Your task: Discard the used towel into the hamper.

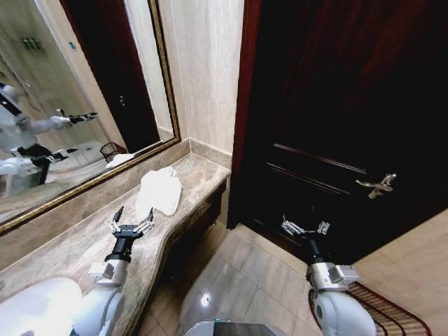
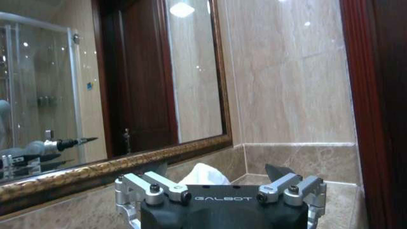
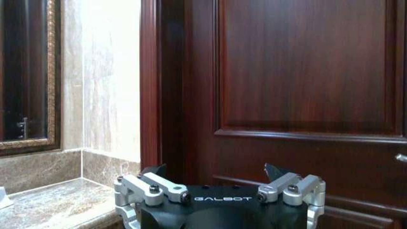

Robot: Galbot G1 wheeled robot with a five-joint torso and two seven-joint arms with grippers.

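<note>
The used towel is a crumpled white heap on the marble counter, close to the far corner. My left gripper hovers open over the counter, a short way in front of the towel, with nothing between its fingers. The left wrist view shows the towel just beyond that open left gripper. My right gripper is open and empty above the floor in front of the dark door; in its own wrist view the right gripper faces the door panel. The hamper, a reddish-brown wire basket, stands on the floor behind my right arm.
A gold-framed mirror runs along the wall behind the counter. A white sink basin sits at the counter's near end. The dark wooden door has a metal lever handle. Tiled floor lies open between counter and door.
</note>
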